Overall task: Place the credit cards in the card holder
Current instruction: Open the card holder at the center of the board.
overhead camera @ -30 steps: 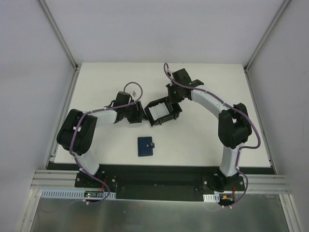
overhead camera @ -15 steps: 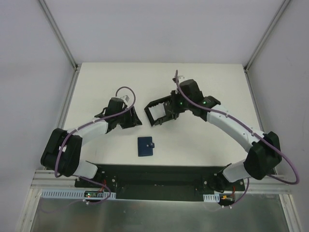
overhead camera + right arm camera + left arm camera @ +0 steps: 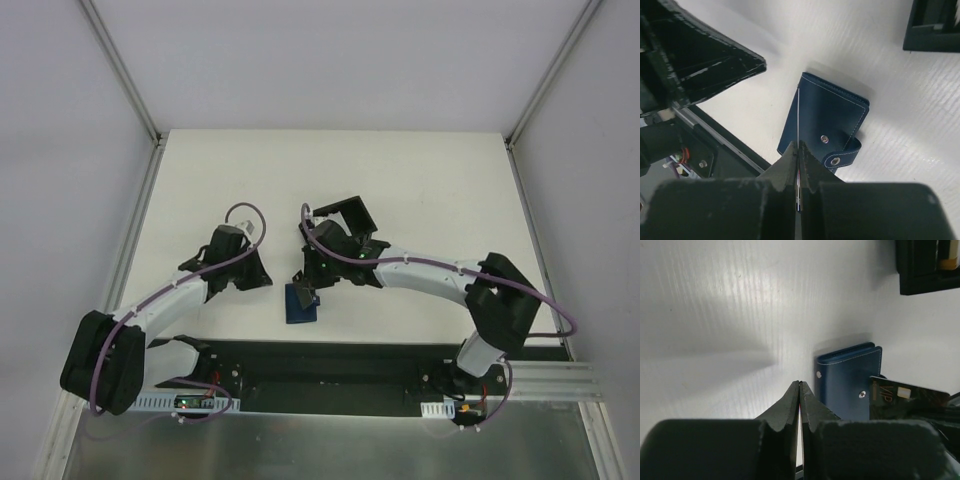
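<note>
The card holder is a closed navy wallet with a snap strap, lying near the table's front edge; it also shows as the card holder and the card holder. My right gripper hangs just above it, shut on a credit card seen edge-on as a thin pale line. In the left wrist view that credit card shows a dark face with gold lettering, standing over the wallet's right side. My left gripper is shut and empty, left of the wallet; its fingertips touch.
A black open-sided box frame stands behind the wallet, mid-table, seen also as the box frame and the box frame. The left gripper's body sits close to the wallet's left. The table's front edge and a black rail lie just beyond.
The right arm swung from the box frame down to the wallet with a card in its jaws. The left arm drew nearer the front edge and its gripper closed.
</note>
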